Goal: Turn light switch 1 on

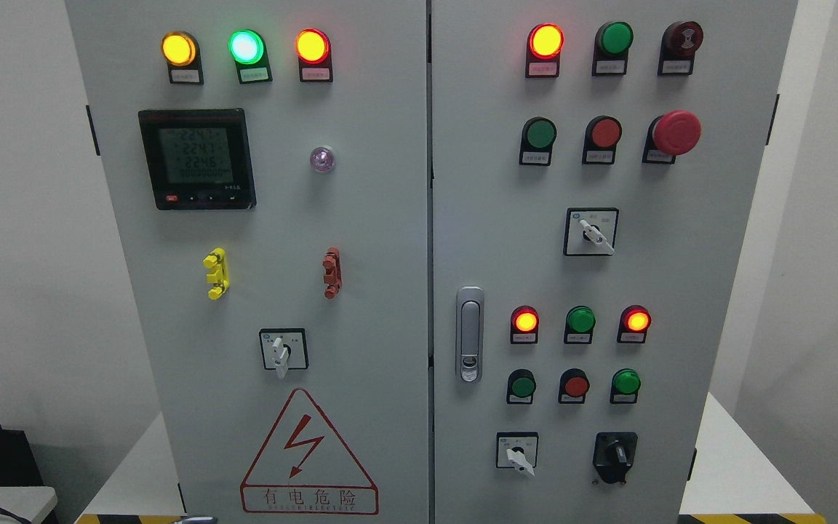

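Note:
A grey electrical cabinet (390, 218) with two doors fills the view. The left door carries a white rotary switch (282, 351) with its handle pointing down. The right door has a white rotary switch (591, 233) pointing down-right, another white one (517, 453) low down pointing down-right, and a black knob switch (615, 455) beside it. The small labels are too small to read, so I cannot tell which one is switch 1. Just the tip of a hand shows at the bottom edge.
Lit lamps: amber (178, 48), green (246, 46), amber-red (312, 45), red (545, 41). A meter display (197, 159), a red mushroom button (676, 132), rows of green and red buttons, a door handle (470, 335) and a warning triangle (308, 455) are on the doors.

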### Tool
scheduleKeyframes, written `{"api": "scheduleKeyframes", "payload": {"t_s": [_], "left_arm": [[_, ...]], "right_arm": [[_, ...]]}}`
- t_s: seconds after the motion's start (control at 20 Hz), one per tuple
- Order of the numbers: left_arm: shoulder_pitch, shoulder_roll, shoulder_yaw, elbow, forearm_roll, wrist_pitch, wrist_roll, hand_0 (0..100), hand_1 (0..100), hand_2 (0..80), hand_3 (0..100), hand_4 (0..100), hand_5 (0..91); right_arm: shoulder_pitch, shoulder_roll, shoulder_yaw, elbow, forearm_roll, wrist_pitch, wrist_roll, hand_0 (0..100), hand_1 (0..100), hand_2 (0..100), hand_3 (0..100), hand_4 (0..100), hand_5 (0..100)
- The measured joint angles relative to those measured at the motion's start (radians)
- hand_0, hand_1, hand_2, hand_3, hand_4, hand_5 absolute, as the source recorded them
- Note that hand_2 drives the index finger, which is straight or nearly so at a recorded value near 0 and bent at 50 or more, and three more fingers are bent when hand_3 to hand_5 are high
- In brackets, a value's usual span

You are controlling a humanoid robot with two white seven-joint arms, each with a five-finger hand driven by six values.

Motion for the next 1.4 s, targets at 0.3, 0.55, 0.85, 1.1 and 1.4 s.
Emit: {"api": "scheduleKeyframes", "payload": {"t_s": [0.3,0.55,0.85,1.1,1.4], "left_arm": [[-0.038,-0.009,-0.042,-0.01,-0.005,0.078,0.016,17,31,47.5,85,91,86.3],[-0.051,-0.014,-0.065,-0.015,-0.004,0.116,0.019,19,30,47.4,85,91,86.5],[-0.075,-0.02,-0.082,-0.019,-0.004,0.16,0.028,16,30,43.9,83,90,86.5],[-0.117,-0.024,-0.096,-0.021,-0.004,0.228,0.076,13,32,43.4,82,90,86.5],[-0.171,-0.028,-0.123,-0.022,-0.004,0.272,0.125,11,35,43.1,80,90,86.5]], "right_arm": [[0.0,0.0,0.0,0.0,0.0,0.0,0.0,12,39,0,0,0,0],[0.0,0.0,0.0,0.0,0.0,0.0,0.0,12,39,0,0,0,0],[0.0,0.0,0.0,0.0,0.0,0.0,0.0,12,39,0,0,0,0],[0.0,0.0,0.0,0.0,0.0,0.0,0.0,12,39,0,0,0,0],[0.0,0.0,0.0,0.0,0.0,0.0,0.0,12,39,0,0,0,0]]}}
